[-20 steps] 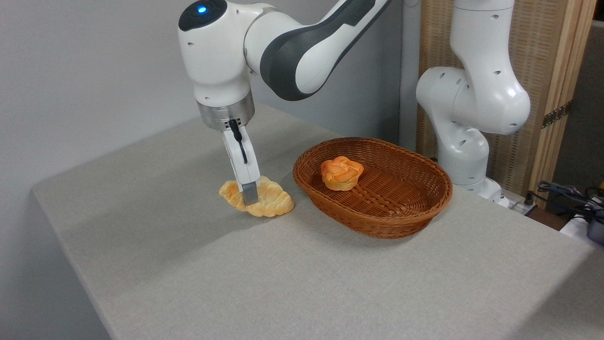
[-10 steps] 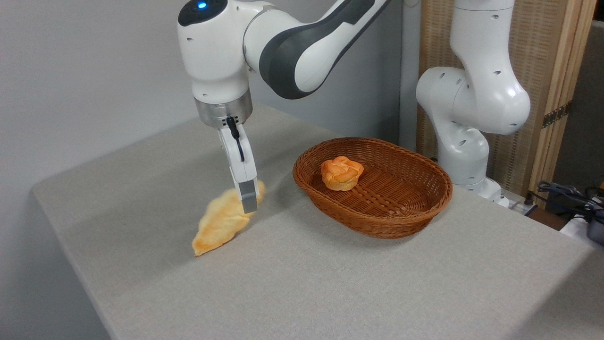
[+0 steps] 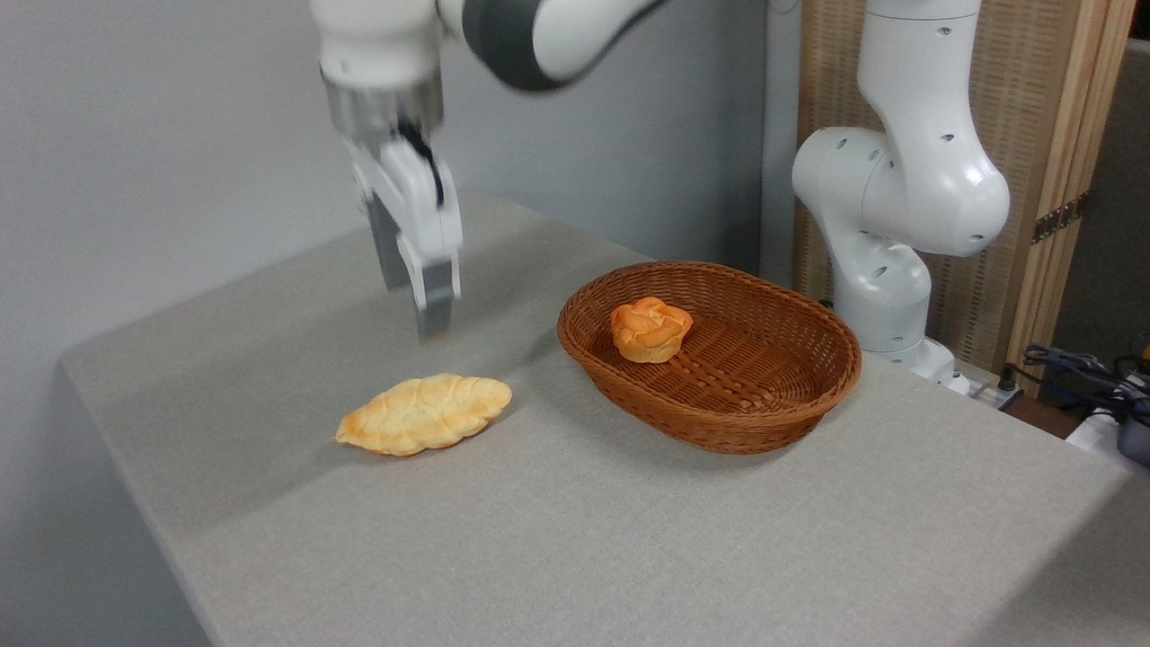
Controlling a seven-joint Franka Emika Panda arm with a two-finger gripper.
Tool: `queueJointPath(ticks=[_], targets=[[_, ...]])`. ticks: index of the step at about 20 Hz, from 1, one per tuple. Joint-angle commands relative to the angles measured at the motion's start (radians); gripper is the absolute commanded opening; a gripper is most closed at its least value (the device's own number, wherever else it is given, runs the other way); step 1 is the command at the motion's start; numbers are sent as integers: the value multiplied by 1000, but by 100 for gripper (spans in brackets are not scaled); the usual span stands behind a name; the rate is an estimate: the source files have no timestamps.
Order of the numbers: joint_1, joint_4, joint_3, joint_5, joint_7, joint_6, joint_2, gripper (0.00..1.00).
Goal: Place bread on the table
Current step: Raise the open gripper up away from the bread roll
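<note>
The bread (image 3: 424, 414) lies flat on the worktop (image 3: 629, 539), left of centre in the frame, with its ridged top facing up and its pointed ends directed toward the lower left and the right. It rests clear of every other item.

The tool (image 3: 415, 301) hangs in the upper left of the frame, above the bread and apart from it. Nothing is held between its two fingers (image 3: 435, 296). The fingers appear separated by a gap, one grey finger behind the white one, so the tool reads as open. The tool and the wrist above it are motion-blurred, which limits the detail that can be read.

The wicker basket (image 3: 773, 404) stands on the worktop at frame centre-right, near the bread but not touching it. A round orange bun (image 3: 650, 329) sits inside the basket, toward its left rear part.

The white robot base (image 3: 898, 207) rises at the upper right of the frame, behind the basket. A wooden screen (image 3: 1042, 135) stands behind the base. Cables (image 3: 1087, 368) lie at the right edge of the frame, beyond the worktop corner. A plain grey wall (image 3: 162, 135) fills the upper left background.
</note>
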Motion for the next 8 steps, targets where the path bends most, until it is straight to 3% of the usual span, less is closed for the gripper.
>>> queueJointPath(ticks=[1, 4, 8], targets=[[-4, 120, -2, 136, -152, -51, 8, 100], [-4, 160, 3, 218, -173, -93, 8, 100], [-4, 176, 4, 209, -180, -135, 8, 100]])
